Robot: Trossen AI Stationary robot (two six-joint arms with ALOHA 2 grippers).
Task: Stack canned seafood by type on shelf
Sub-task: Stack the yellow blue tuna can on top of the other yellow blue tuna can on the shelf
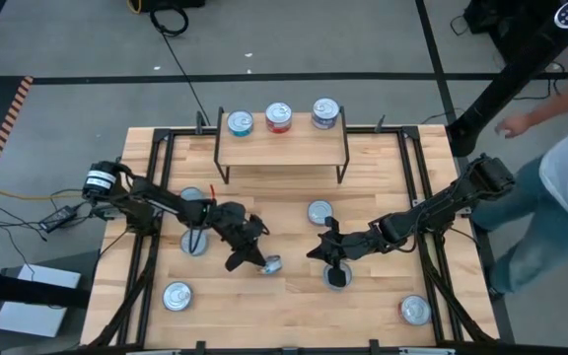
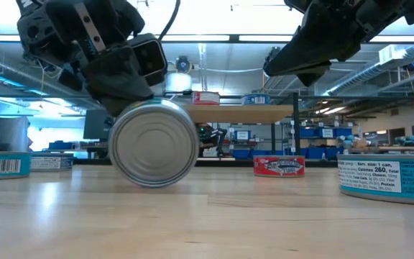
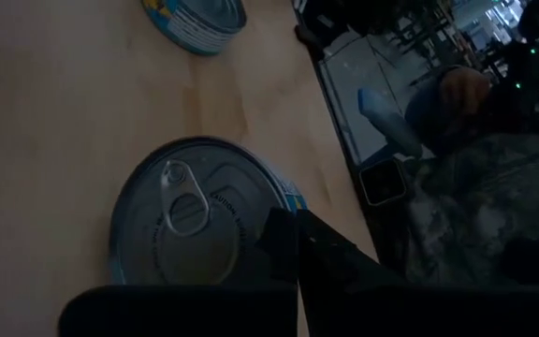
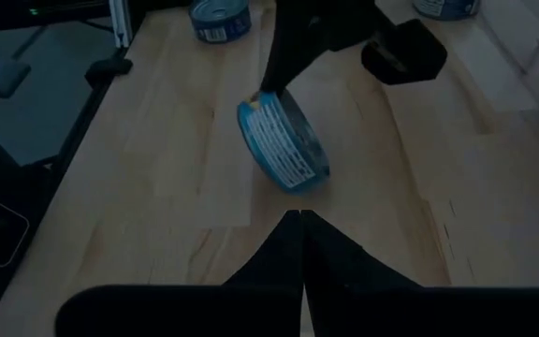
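Light wood of the shelf (image 1: 284,148), at twelve o'clock on the bench (image 1: 264,320), carrying one layer only: teal tin (image 1: 240,123), red tin (image 1: 279,117), blue tin (image 1: 325,113), side by side along its far edge, apart from each other. Nothing stacked on any of them yet. Reads as three starter tins, one per type, with the stacking itself not begun.

Just toward seven o'clock of bench centre, a tipped tin (image 1: 271,264), teal-blue label, up on its edge with the base facing six o'clock. Not lifted; rim on the wood. Left gripper (image 1: 259,261) right at its upper edge, fingers pressed fully together, far too narrow to span the tin. Touching or perhaps pinching the rim; cannot tell which.

Right gripper (image 1: 316,250) at roughly four o'clock of centre, fingers likewise closed on nothing, aimed toward the tipped tin. Half under that arm, another tin (image 1: 338,276), flat on the bench.

Further out, flat and untouched: centre tin (image 1: 319,212); two tins near nine o'clock (image 1: 195,242), one partly hidden by the left arm; corner tin (image 1: 177,296) at seven; far corner tin (image 1: 415,311) at five.

Judged so: early. Seven tins left on the bench, each to be matched by label colour and set on its like. Tipped tin likely first, but needing to be righted or properly gripped before any lift.
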